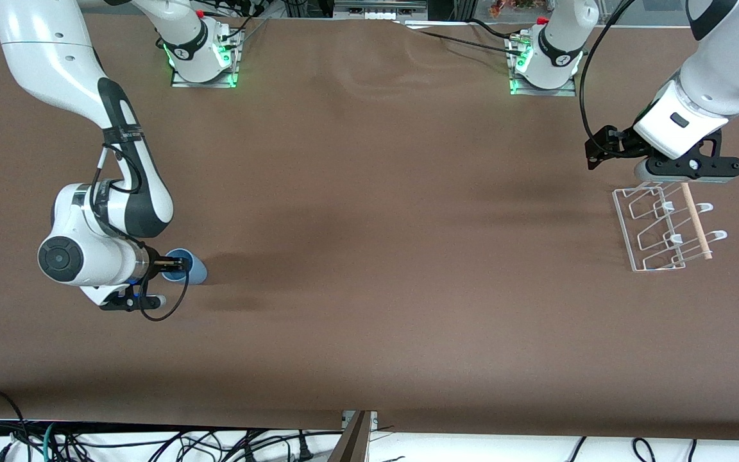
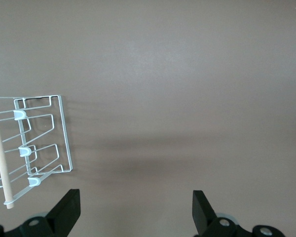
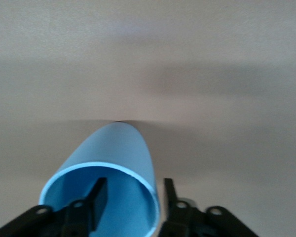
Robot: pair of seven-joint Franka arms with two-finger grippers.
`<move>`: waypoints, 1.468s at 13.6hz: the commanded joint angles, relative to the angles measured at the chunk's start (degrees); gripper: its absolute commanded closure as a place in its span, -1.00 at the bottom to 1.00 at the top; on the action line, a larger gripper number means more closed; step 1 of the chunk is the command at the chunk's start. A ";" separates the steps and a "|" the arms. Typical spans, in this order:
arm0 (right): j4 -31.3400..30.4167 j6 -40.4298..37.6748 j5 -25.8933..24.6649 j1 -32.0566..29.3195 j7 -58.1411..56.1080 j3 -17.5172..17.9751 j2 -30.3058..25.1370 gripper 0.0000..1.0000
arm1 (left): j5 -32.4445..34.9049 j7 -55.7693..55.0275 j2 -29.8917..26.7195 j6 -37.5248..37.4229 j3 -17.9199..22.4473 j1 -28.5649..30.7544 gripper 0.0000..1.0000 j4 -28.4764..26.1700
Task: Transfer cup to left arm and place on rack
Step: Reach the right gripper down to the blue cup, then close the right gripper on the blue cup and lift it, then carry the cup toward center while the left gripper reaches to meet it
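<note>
At lower left of the front view, the right gripper (image 1: 176, 264) closes around the cup (image 1: 194, 267) wall, not yet pinching it, cup partly hidden. Upper right, the left gripper (image 1: 684, 172) hangs spread wide over the rack (image 1: 639, 224).

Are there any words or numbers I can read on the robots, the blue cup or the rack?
None can be read.
Right arm: a small mark on its black band, too small to read.
Arm bases: round marks, too small to read.
Cup, rack, right gripper, left gripper: no writing shows.
</note>
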 commanded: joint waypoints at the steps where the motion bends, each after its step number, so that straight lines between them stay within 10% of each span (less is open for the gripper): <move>1: 1.43 -0.19 1.43 -0.24 0.22 0.08 0.82 1.00 | 1.60 -0.65 1.04 -2.26 -0.52 0.22 -1.00 2.22; 7: 1.78 -2.72 3.87 0.55 2.14 0.25 -0.32 1.00 | 1.60 -0.74 1.21 -2.44 -0.52 0.14 -1.00 2.39; 13: 2.04 -22.50 25.49 3.27 14.49 1.74 -10.15 1.00 | -0.49 -0.48 3.92 -3.84 -1.30 -1.00 -1.00 5.81; 20: 10.39 1.52 34.65 10.03 47.29 13.61 -5.69 1.00 | -14.72 9.28 12.36 -3.33 -1.40 -2.33 -1.00 6.70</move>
